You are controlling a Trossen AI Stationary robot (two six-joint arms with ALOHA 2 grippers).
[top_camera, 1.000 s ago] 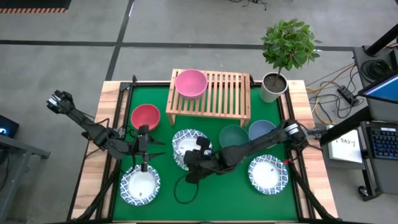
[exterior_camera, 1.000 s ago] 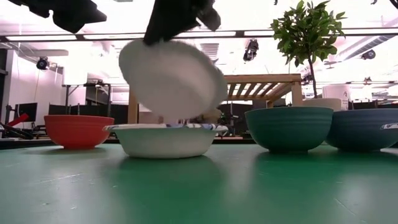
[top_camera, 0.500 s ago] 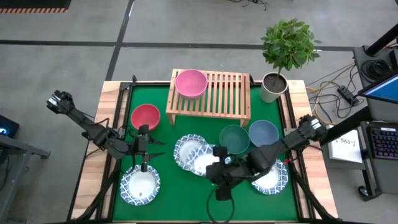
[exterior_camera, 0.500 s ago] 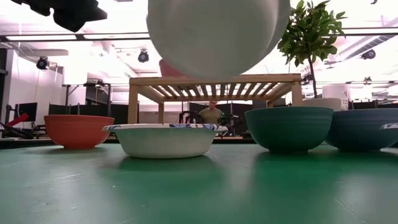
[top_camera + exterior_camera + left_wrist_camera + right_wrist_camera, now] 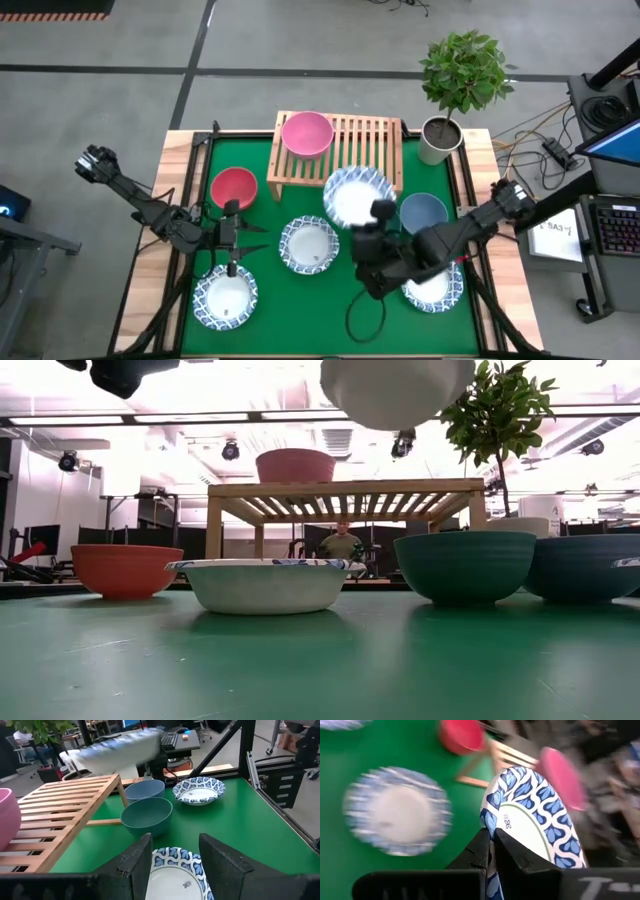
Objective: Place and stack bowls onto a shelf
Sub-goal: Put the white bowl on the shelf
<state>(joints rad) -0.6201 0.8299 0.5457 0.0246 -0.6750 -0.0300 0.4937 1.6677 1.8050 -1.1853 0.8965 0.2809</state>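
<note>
Pinching white patterned bowl by rim, right hand closed, above shelf

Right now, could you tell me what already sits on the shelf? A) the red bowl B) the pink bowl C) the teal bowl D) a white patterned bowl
B: only the pink bowl rests on the shelf, at its left end; the right gripper holds a white patterned bowl in the air above the shelf's front edge, not set down.

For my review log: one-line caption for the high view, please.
Right hand carries a patterned white bowl over the front edge of the shelf, which holds a pink bowl; left hand waits above another patterned bowl.
</note>
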